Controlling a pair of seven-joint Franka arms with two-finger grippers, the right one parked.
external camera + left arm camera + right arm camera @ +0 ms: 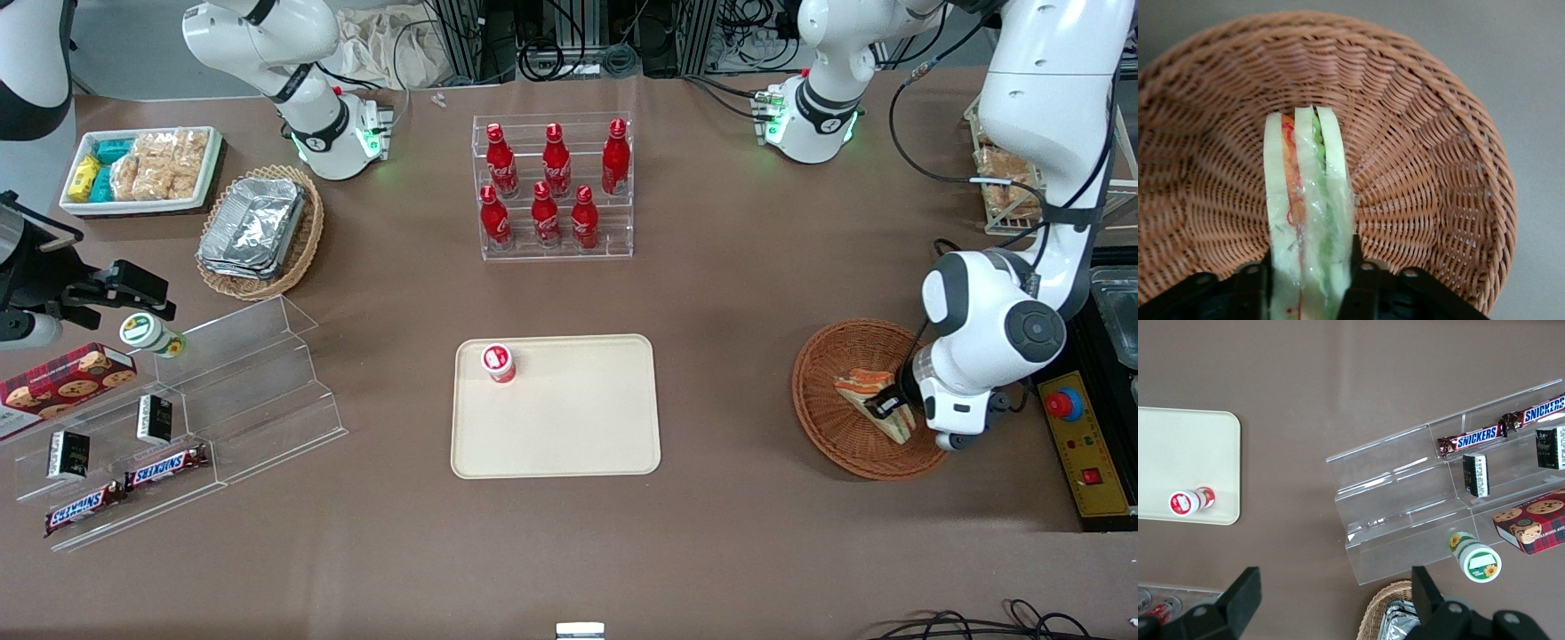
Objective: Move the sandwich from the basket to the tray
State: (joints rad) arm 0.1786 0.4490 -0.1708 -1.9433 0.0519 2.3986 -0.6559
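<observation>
The sandwich (pixel 864 386) is a pale wedge with red, orange and green layers, lying in the reddish-brown wicker basket (pixel 831 356) at the working arm's end of the table. My gripper (pixel 889 408) is down inside the basket, and its two black fingers press on the sandwich's two bread faces. In the left wrist view the sandwich (pixel 1308 200) stands on edge between the fingers (pixel 1356 257) of the gripper (pixel 1310 261), with the basket (pixel 1438 167) weave all around it. The cream tray (pixel 578 427) lies at the table's middle, toward the parked arm from the basket.
A small red-capped bottle (pixel 499 363) stands on one corner of the tray. A clear rack of red cola bottles (pixel 551 187) stands farther from the front camera. A yellow box with a red stop button (pixel 1080 444) lies beside the basket.
</observation>
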